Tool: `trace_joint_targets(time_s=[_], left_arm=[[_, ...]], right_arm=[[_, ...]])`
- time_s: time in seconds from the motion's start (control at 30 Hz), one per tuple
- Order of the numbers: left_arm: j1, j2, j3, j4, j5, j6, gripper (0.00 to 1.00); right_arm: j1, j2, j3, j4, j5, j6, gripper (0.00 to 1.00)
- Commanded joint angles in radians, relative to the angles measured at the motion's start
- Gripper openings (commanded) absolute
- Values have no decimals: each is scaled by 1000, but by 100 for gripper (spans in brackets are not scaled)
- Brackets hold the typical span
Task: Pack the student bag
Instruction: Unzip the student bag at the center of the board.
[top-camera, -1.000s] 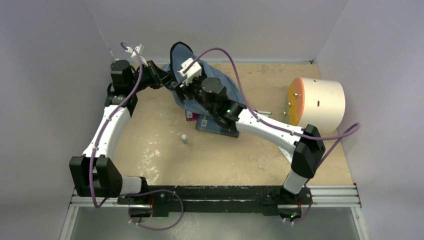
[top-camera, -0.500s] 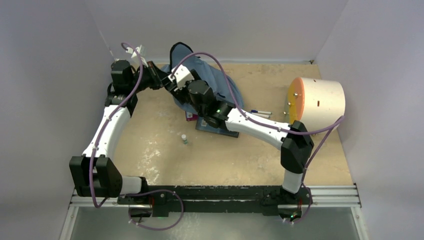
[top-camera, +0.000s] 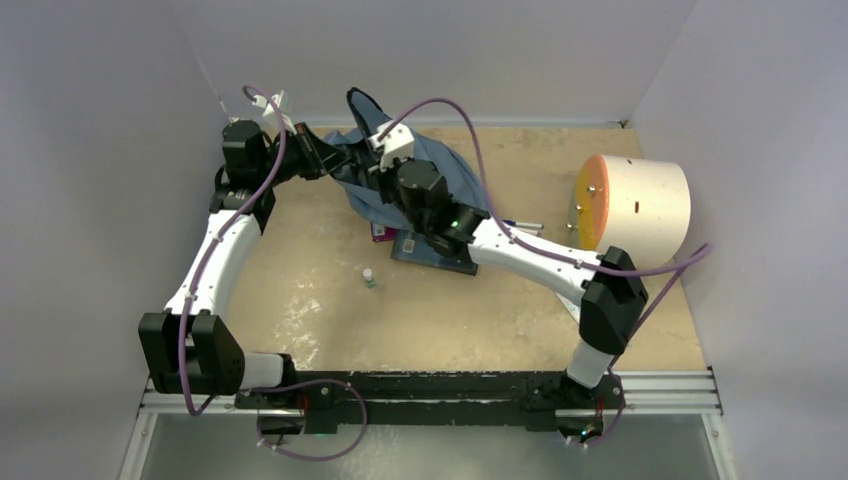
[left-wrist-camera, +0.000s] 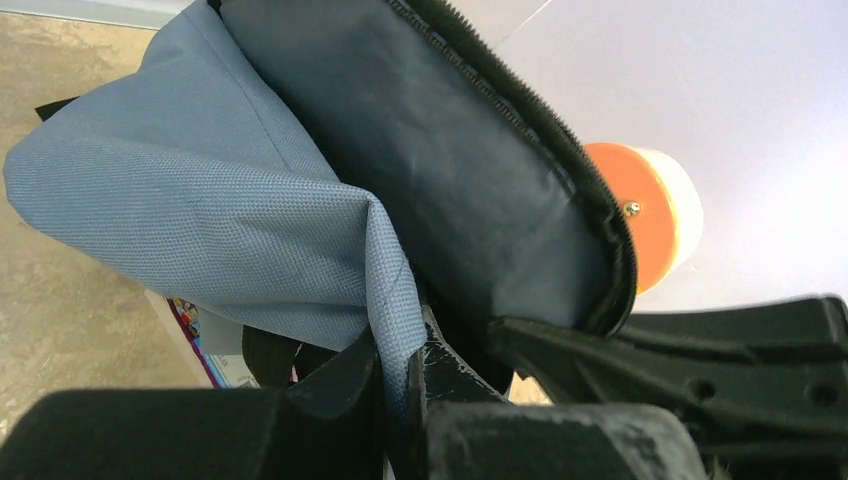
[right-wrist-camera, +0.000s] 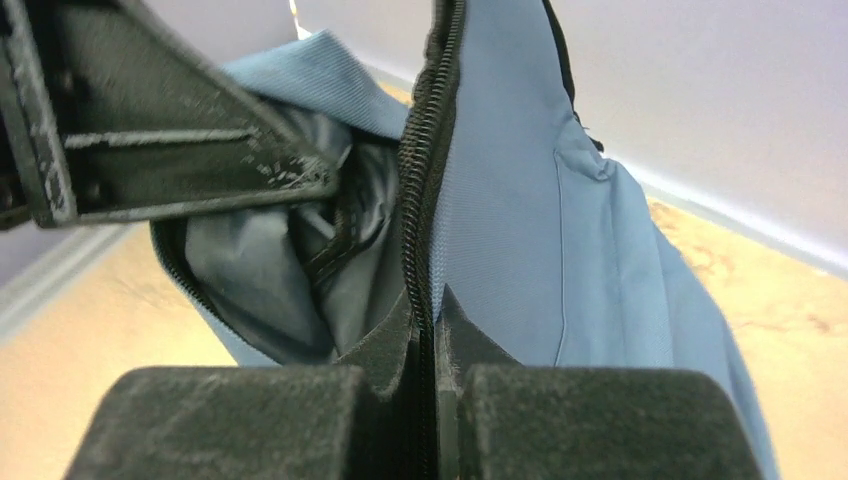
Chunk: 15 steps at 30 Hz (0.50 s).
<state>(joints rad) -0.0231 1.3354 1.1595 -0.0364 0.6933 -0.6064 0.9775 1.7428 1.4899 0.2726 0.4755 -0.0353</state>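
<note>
left claw (left-wrist-camera: 400, 370) pinched shut on student bag (top-camera: 455, 170) cloth | right claw (right-wrist-camera: 432, 350) shut on zipper edge (right-wrist-camera: 425, 150) | tip: pull the mouth apart slowly, no tugging

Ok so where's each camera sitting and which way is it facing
Top external: fixed above and behind the robot, looking down at the table; left arm and right arm meet at the student bag.
Left wrist: on the left arm, looking along the left fingers pinching a blue bag fold.
Right wrist: on the right arm, looking along the right fingers shut on the bag's zipper edge.
Shared: all three show the bag; top and left wrist both catch the orange-faced cylinder.
</note>
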Motion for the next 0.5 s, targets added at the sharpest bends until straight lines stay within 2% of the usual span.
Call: trace_joint_targets(time_s=[0.0,0.07,0.13,0.33,0.4,0.47], left_arm=[[-11,-33,11,43,17,26,0],[-11,-33,3,43,18,26,0],[-11,-34,-6,44,20,26,0],[-11,-41,-43,50,23,26,0],[-11,-45,-51,49,27,27,0],[-11,-48,-55,46,29,31,0]], right_arm=[[-108,-102,-57,103,-167,365,0],[-201,-139,-131,168,-349,553,0],[-273,-179,-238,280,-463,715,0],[-363,-234,-532,543,-522,1115,0],[-363,-228,-575,588,-536,1171,1],[-364,-210,-576,552,-545,1206,7]])
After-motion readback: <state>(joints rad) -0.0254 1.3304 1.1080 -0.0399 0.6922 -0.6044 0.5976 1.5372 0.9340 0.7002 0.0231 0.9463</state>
